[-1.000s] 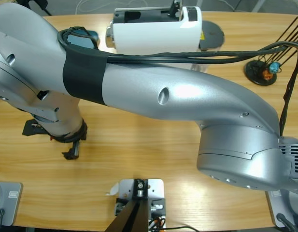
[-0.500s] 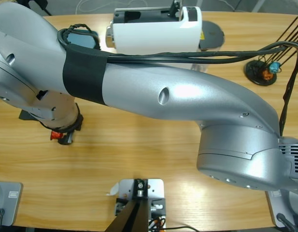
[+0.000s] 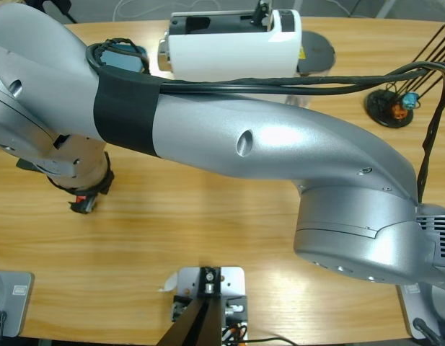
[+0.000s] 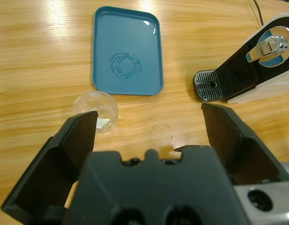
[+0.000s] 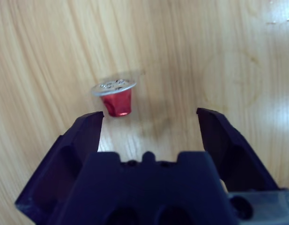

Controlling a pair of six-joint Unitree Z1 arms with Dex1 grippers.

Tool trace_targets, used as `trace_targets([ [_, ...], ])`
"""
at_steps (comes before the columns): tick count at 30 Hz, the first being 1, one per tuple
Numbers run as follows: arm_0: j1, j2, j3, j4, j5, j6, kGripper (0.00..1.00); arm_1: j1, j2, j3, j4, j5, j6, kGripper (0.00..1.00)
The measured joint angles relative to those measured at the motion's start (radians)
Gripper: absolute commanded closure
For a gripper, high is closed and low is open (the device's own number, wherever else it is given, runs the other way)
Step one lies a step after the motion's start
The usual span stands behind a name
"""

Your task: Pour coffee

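- Over table left side: R gripper has slid left since 1 s ago and now faces red capsule.
- R jaws apart; capsule lies just ahead, not gripped.
- L gripper jaws apart, near clear glass.
- No coffee visible and glass looks empty, so prob. capsule pickup comes first; pour is far off.

On the tabletop, a tray lies flat with a glass just beside one of its corners. The coffee machine stands apart from the tray's other side. Elsewhere on the tabletop, a capsule sits alone, rim upward.
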Motion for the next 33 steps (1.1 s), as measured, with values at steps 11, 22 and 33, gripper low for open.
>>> trace_targets([
  [11,0.0,0.001,0.0,0.0,0.0,0.005,0.036,0.0,-0.002,0.0,0.028,0.024,0.014,0.151],
  [22,-0.004,0.006,0.0,0.0,0.0,0.005,0.036,0.0,-0.002,0.0,-0.055,0.034,0.04,0.155],
  [33,-0.004,0.006,0.0,-0.004,0.0,0.005,0.036,0.0,-0.002,0.0,-0.048,0.05,0.04,0.161],
])
